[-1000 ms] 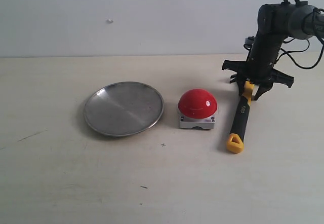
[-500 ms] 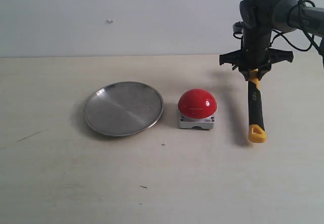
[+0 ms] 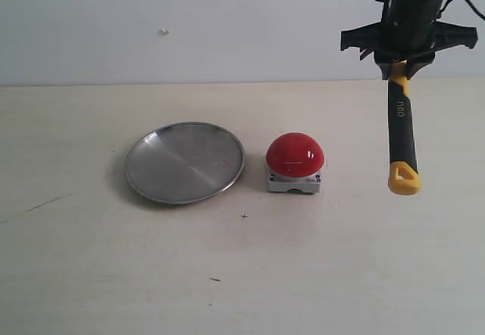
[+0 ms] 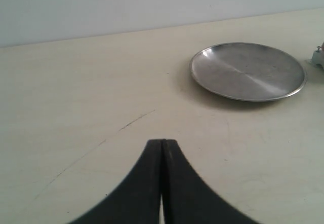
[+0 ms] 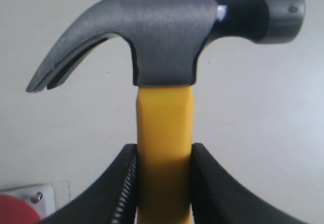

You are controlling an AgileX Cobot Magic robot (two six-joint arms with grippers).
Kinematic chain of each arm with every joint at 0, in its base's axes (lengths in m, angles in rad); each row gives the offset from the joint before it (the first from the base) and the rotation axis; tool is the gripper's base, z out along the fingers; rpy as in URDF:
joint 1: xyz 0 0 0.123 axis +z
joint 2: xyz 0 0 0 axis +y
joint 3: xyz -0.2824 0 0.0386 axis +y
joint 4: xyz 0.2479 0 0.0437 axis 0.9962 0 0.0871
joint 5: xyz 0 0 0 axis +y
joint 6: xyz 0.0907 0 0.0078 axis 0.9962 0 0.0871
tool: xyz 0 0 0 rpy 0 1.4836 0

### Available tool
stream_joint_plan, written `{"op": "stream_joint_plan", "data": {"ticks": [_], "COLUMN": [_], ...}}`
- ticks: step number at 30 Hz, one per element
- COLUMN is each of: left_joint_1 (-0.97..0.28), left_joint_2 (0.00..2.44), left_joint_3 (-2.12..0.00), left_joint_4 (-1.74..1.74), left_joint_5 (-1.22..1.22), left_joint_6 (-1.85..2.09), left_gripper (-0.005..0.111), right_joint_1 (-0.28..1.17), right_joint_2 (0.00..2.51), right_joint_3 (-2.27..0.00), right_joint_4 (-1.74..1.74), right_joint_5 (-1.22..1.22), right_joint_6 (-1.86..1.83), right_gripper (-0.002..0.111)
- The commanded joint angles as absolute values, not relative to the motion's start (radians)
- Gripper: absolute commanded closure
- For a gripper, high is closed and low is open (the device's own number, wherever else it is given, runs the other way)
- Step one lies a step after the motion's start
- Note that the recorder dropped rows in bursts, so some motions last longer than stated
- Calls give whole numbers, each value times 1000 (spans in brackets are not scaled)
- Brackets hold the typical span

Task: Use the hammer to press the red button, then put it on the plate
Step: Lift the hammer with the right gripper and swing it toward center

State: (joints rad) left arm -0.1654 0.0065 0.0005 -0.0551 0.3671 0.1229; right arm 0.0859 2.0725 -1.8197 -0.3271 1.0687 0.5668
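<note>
Yellow-necked, the hammer hangs handle-down above the bench, right of the button, its neck clamped in the right pincer, held high probably to clear it; the left pincer sits closed.

- A round shallow silver metal plate and a glossy red dome button on a grey base sit on the pale counter, with a narrow bare strip between them.
- Open counter runs in front of both and left of the plate.
- A black-handled, yellow-necked claw hammer hangs handle-down from the right hand, right of the button and apart from it.
- Bare counter lies between the closed left hand and the plate.
</note>
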Motion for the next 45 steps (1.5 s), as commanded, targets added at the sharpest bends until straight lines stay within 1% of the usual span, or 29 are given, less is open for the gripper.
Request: {"op": "stream_joint_plan", "data": {"ticks": [1,7,10,15,20,23,28,32,35,36,40,45], "left_joint_1": [-171,-171,-171,-171,-171,-171,-171,-171,-171,-171,-171,-171], "left_joint_2": [0,0,0,0,0,0,0,0,0,0,0,0], "left_joint_3": [0,0,0,0,0,0,0,0,0,0,0,0], "left_joint_4": [-54,-54,-54,-54,-54,-54,-54,-57,-252,-259,-491,-561], "left_joint_5": [363,363,363,363,363,363,360,255,171,138,100,106], "left_joint_6": [121,121,121,121,121,121,134,165,72,76,-65,-70], "left_gripper": [107,107,107,107,107,107,107,107,107,107,107,107], "right_joint_1": [108,115,115,115,115,115,115,115,115,115,115,126], "right_joint_2": [1808,1411,1222,964,805,760,763,810,842,847,863,865], "right_joint_3": [-1565,-1138,-946,-771,-692,-664,-631,-613,-606,-606,-606,-590], "right_joint_4": [-383,-457,-462,-427,-377,-342,-218,-181,-181,-181,-161,-131], "right_joint_5": [860,553,439,356,334,283,218,198,162,151,128,116], "right_joint_6": [596,681,685,683,680,680,598,568,566,559,539,517], "right_gripper": [108,108,108,108,108,108,108,108,108,108,108,108]}}
